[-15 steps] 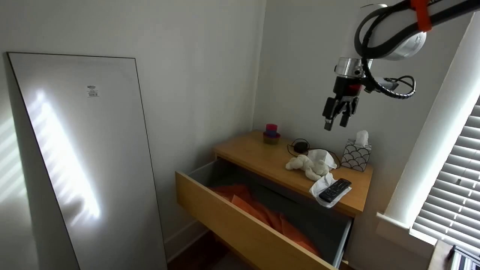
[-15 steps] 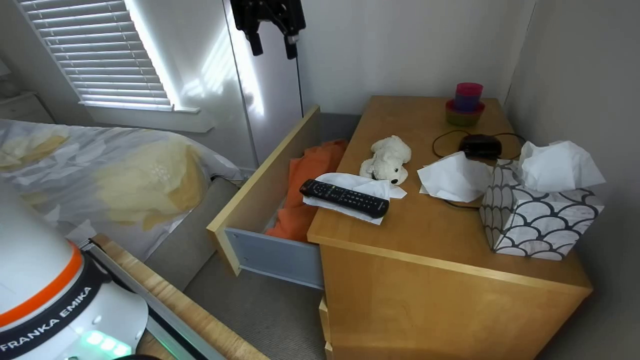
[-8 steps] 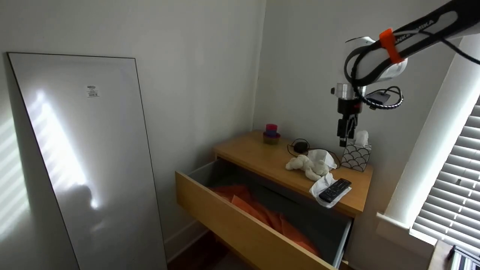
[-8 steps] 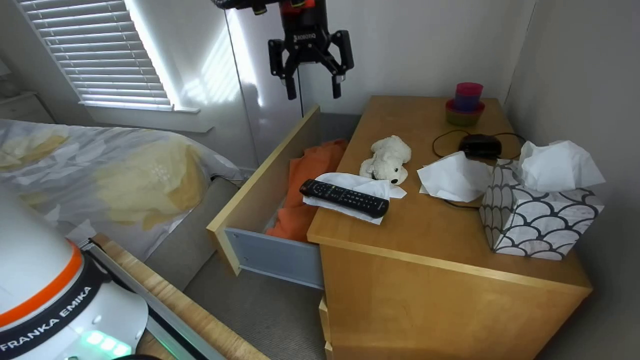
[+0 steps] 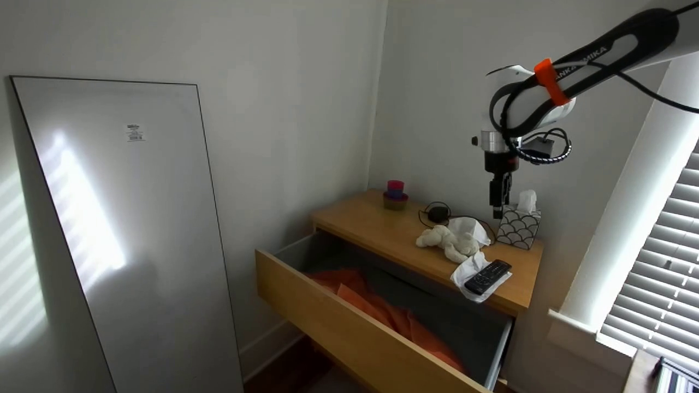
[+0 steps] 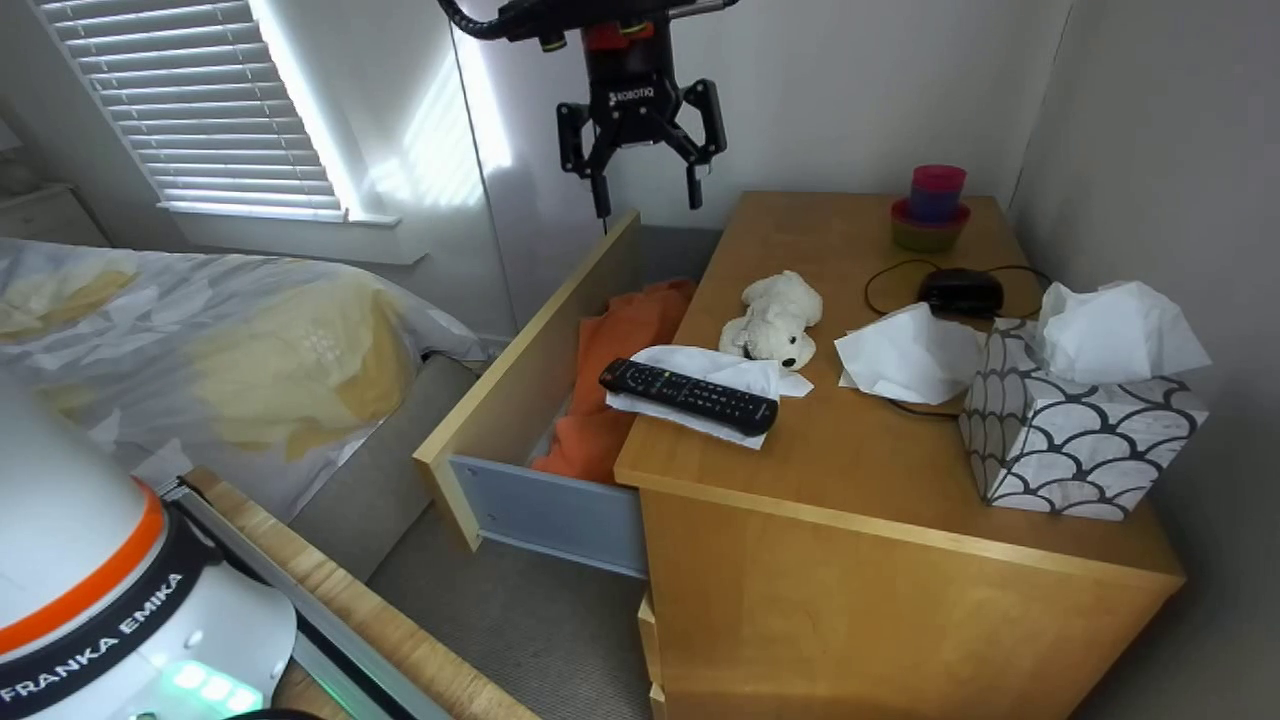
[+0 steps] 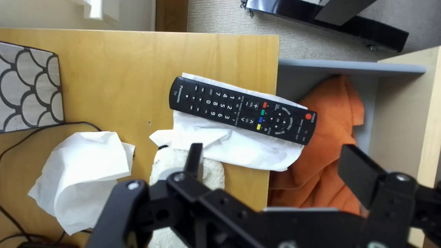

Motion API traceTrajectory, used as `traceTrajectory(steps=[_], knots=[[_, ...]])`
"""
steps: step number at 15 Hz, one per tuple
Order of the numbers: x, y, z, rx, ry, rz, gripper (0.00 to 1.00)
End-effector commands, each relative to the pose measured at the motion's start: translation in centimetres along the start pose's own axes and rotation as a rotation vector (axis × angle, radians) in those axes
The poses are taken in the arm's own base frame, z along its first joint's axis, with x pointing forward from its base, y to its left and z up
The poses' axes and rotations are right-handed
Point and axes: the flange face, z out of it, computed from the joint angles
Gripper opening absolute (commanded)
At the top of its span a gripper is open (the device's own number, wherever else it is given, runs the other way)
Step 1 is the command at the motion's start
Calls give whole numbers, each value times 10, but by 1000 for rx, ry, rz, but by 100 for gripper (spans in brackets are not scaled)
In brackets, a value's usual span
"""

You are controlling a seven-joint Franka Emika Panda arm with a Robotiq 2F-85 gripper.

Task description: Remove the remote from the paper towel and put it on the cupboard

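Remote [image 7: 243, 110]: on the paper towel [image 7: 255, 148], one end past the edge of the tabletop [image 7: 220, 51]
Gripper [image 6: 649, 200]: jaws apart, holding nothing, higher than the remote
Long axis: nearly along the jaw-to-jaw line; gripping across the width likely needs a wrist turn

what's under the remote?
A white paper towel lies under the remote, showing along both long sides. Below it: the cupboard top and, past its edge, the open drawer holding orange cloth. The remote's underside and the towel's middle are covered.
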Motion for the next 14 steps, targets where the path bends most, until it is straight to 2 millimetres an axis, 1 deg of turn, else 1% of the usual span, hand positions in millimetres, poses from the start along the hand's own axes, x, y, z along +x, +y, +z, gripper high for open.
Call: traceTrajectory(steps=[1,2,5,9,11,12,14], knots=[[-2,-5,33,-18,-52,-192,100],[-2,-5,44,-26,-77,-240,100],[2,3,75,-102,-94,-383,100],[21,11,111,-193,-74,-578,100],[27,13,128,-180,-61,-662,100],[22,8,112,-179,-58,-575,100],[26,9,125,-169,-61,-623,100]])
